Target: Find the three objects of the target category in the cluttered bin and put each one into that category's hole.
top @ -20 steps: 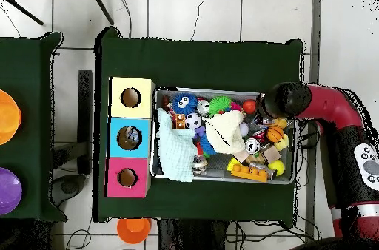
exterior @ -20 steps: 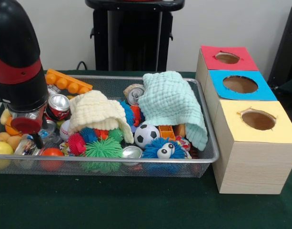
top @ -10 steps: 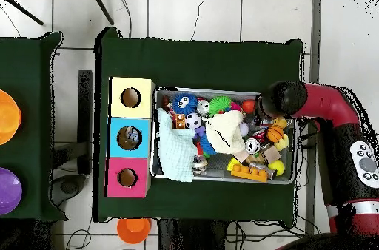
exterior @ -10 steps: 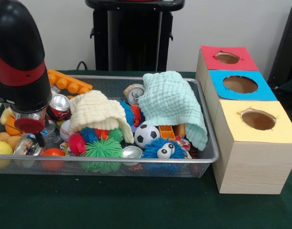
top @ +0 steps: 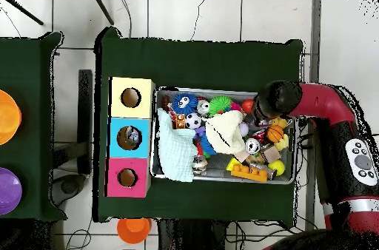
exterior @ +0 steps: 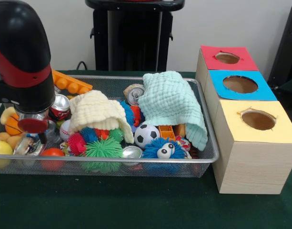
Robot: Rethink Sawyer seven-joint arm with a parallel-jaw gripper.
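Note:
The silver wire-mesh bin [exterior: 136, 160] sits on the green table, full of toys; it also shows in the overhead view [top: 222, 179]. My gripper [exterior: 38, 138] hangs under the red and black arm head [exterior: 22, 62] at the bin's left end, low among the clutter. In the overhead view the arm head [top: 277, 99] hides it. A see-through, wrinkly bottle [exterior: 25, 144] lies right beside the gripper at the front left corner; I cannot tell whether they touch. The blue-surround hole [exterior: 240, 84] is the middle one in the pale wooden box, right of the bin, and shows overhead [top: 128, 137].
The red-surround hole [exterior: 227, 57] and yellow-surround hole [exterior: 258, 119] flank the blue one. A mint cloth [exterior: 174, 102] and a cream cloth [exterior: 95, 112] cover part of the bin. Soda cans [exterior: 59, 104], a soccer ball [exterior: 146, 135], spiky balls [exterior: 103, 150] and an orange brick [exterior: 72, 82] crowd it.
The arm head and gripper have shifted a little along the bin towards its middle, rightwards in the front view. The toys and cloths have not moved.

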